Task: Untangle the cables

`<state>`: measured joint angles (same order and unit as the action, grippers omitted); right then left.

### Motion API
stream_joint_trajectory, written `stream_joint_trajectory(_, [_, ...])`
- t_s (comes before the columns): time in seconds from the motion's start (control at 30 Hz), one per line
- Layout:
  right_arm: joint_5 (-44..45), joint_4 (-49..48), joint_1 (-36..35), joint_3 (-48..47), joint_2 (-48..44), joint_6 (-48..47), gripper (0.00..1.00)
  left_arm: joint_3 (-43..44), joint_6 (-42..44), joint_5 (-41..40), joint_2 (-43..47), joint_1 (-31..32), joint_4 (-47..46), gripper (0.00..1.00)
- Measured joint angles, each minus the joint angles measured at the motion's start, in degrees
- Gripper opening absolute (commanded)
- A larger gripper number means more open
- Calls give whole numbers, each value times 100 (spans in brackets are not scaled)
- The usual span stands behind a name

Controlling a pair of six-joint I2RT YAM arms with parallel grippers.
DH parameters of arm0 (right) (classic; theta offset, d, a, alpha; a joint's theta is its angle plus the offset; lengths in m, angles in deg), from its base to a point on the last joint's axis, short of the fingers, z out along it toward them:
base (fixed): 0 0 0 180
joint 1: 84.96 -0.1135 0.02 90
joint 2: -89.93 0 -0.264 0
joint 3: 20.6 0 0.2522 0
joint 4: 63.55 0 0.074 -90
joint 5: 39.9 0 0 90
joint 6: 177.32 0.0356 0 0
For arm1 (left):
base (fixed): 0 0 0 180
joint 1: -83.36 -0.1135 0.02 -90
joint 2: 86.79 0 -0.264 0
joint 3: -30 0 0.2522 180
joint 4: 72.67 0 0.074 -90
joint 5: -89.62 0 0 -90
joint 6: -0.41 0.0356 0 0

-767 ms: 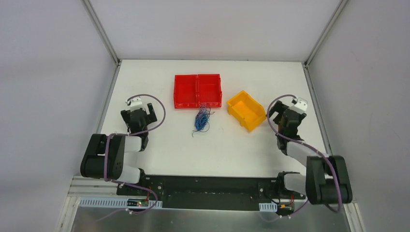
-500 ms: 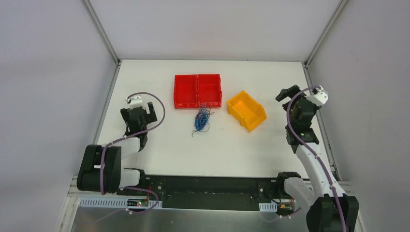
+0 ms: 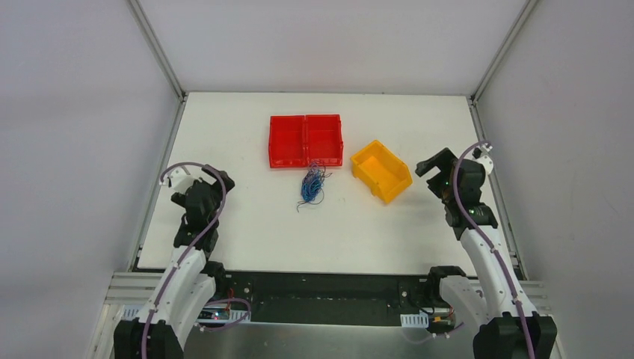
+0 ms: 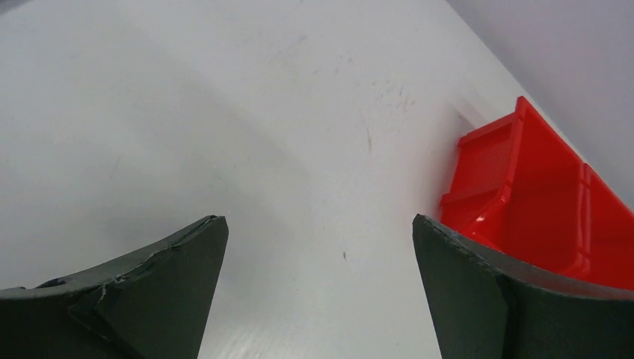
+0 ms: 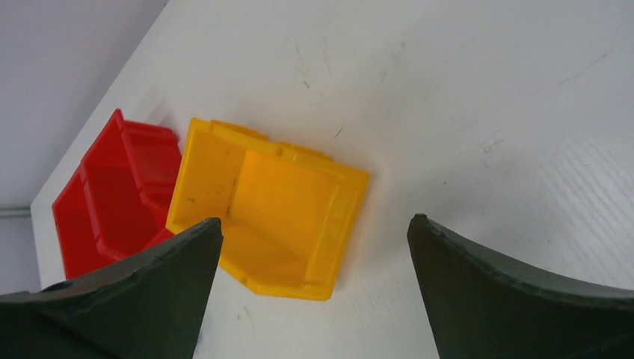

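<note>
The cables [image 3: 312, 185] lie as one small tangle of thin blue, purple and dark wires on the white table, just in front of the red bins. My left gripper [image 3: 211, 185] [image 4: 318, 221] hovers well to the left of the tangle, open, with only bare table between its fingers. My right gripper [image 3: 437, 164] [image 5: 315, 219] hovers to the right of the yellow bin, open and empty, facing that bin. Neither wrist view shows the cables.
Two joined red bins [image 3: 306, 140] [image 4: 538, 202] [image 5: 112, 194] stand behind the tangle. A yellow bin [image 3: 381, 171] [image 5: 269, 217] sits tilted to its right. Grey walls with metal rails close in the table [image 3: 247, 224] at the left, right and back.
Both arms have unfolded from their low poses. The left gripper rose and turned. The right gripper swung out to the right, then turned towards the yellow bin. The cables have not moved.
</note>
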<state>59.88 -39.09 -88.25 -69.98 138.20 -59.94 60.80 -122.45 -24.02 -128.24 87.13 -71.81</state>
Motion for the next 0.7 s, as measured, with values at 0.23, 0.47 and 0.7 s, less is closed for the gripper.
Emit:
stream_joint_trajectory(0.23, [-474, 181, -553, -118, 76, -63, 100, -127, -741, 1215, -214, 203, 116, 95])
stream_joint_trajectory(0.47, [-516, 195, -903, -120, 269, -153, 99, 1082, -352, 2015, -2240, 2055, 190, 93])
stream_joint_trajectory(0.7, [-643, 197, -935, -142, 350, -275, 97, 2063, -87, 2734, -3928, 2518, 24, 69])
